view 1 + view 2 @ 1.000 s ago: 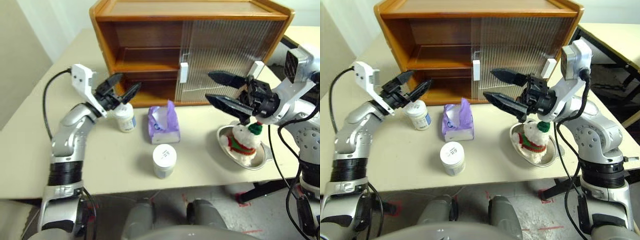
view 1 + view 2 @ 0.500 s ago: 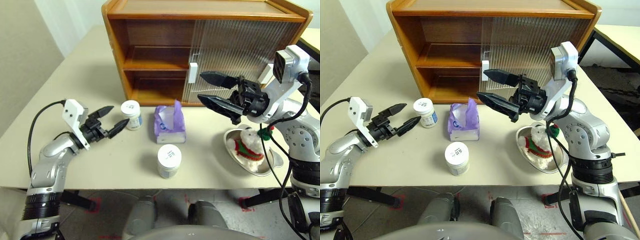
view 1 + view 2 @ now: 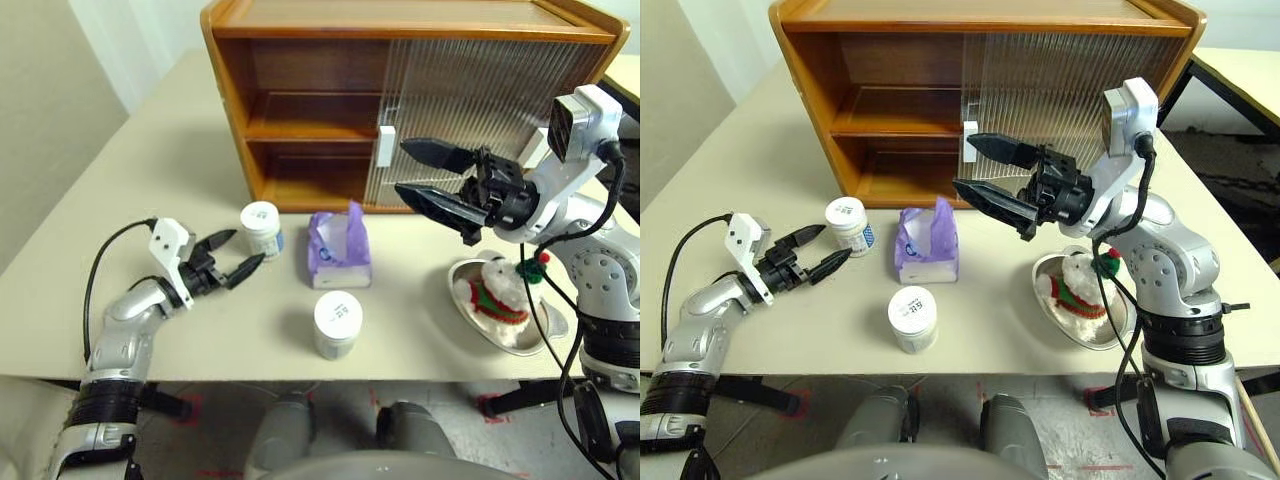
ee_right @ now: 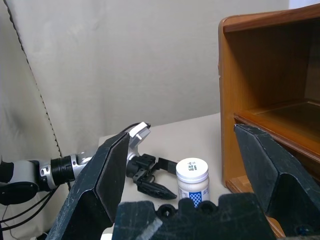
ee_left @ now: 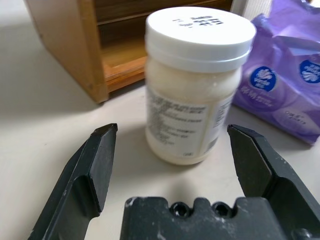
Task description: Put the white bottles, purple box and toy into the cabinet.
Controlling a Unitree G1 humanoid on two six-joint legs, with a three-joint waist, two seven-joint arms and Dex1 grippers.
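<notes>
Left gripper (image 3: 228, 265) low over the table (image 3: 150, 170), spread wide and empty, aimed at the far bottle (image 3: 261, 228) just ahead, fingers (image 5: 95, 165) short of its sides and not yet touching. Right gripper (image 3: 425, 172) raised in front of the ribbed door (image 3: 480, 110), also spread wide, holding nothing. Far bottle upright near the cabinet (image 3: 300, 30) corner, just beside the purple box (image 3: 338, 248); near bottle (image 3: 337, 322) upright toward the table's front edge; toy (image 3: 497, 290) in the metal dish (image 3: 540, 335) on the right. Nothing yet on the shelves; left half of the cabinet open. Step in hand, probably: grasping the far bottle. Best done by sliding forward level until the body sits well between the fingers, centred, below the lid and around the label. Close only once both fingers flank the widest part; an early squeeze risks tipping the bottle or nudging it against the box. Lift straight up before swinging toward the open lower shelf, clear of the cabinet's side wall.
</notes>
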